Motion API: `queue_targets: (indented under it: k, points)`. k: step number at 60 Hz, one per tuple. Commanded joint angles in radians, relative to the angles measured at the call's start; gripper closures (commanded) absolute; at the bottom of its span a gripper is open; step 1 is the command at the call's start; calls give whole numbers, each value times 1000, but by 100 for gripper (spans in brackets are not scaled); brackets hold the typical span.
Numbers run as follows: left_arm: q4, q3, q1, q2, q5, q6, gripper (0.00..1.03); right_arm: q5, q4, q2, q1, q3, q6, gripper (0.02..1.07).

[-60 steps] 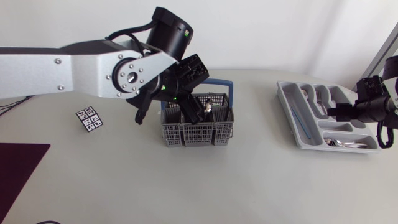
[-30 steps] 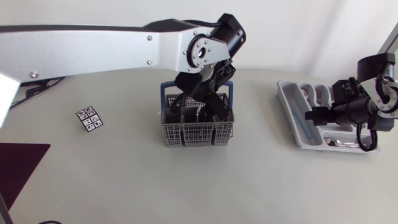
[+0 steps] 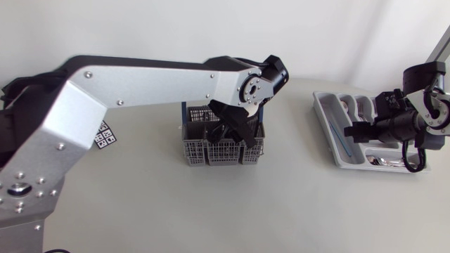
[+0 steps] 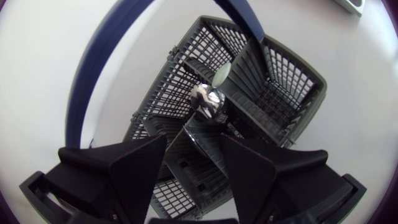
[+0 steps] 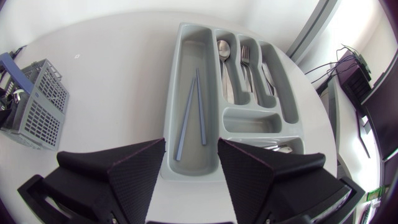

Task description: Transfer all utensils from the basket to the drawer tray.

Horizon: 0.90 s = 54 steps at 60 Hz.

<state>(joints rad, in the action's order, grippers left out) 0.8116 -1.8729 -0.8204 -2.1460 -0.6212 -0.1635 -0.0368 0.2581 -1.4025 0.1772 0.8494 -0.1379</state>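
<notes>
While the left gripper hangs wide open and empty just above the basket, a shiny utensil stands inside it ahead of the fingers; the right gripper, equally open and empty, hovers over the drawer tray, where blue chopsticks lie.

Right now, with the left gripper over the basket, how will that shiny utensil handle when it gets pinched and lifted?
Probably stiff: the utensil looks like polished metal. Its glossy surface may slip in the open left gripper. The mesh basket looks light and might lift along if it snags.
</notes>
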Motion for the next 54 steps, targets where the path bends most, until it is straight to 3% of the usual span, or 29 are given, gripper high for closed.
queue_targets:
  k: [1,42,54]
  points:
    - [11,-26,1,-41,-43,36,49,2,-10,0,-8,-29,24,44]
    - [-57,47,33,-25,-71,51,98,-20,-23,10,-30,-49,23,44]
    - [-84,110,41,9,-71,50,100,-29,-31,14,-31,-55,20,44]
